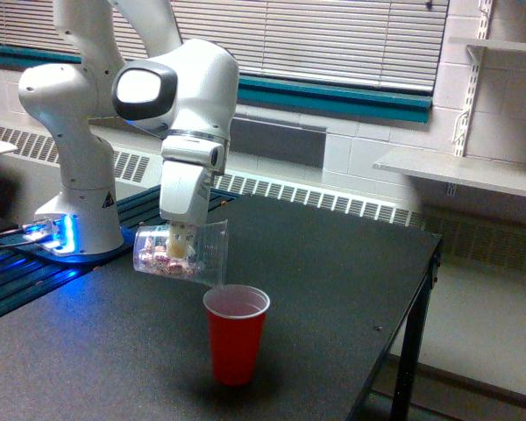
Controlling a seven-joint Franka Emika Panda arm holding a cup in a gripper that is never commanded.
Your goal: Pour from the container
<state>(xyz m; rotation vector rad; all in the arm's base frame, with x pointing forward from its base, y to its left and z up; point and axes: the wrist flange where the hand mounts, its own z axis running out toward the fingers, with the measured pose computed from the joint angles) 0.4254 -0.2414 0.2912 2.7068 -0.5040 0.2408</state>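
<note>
The container [177, 252], a clear plastic cup, lies almost on its side in the air with its mouth toward the exterior view's right. Small pinkish-white bits rest along its lower wall near the base. My gripper [181, 246] reaches in almost level from behind and is shut on the container. The mouth's lower rim hangs just above and to the left of a red plastic cup [236, 335], which stands upright on the black table [333, 289]. I see no bits falling.
The arm's white base [74, 175] stands at the exterior view's left with a blue light beside it. The table's right edge [425, 281] drops to the floor. A radiator and blinds run along the back wall; white shelves [460, 171] hang at the right.
</note>
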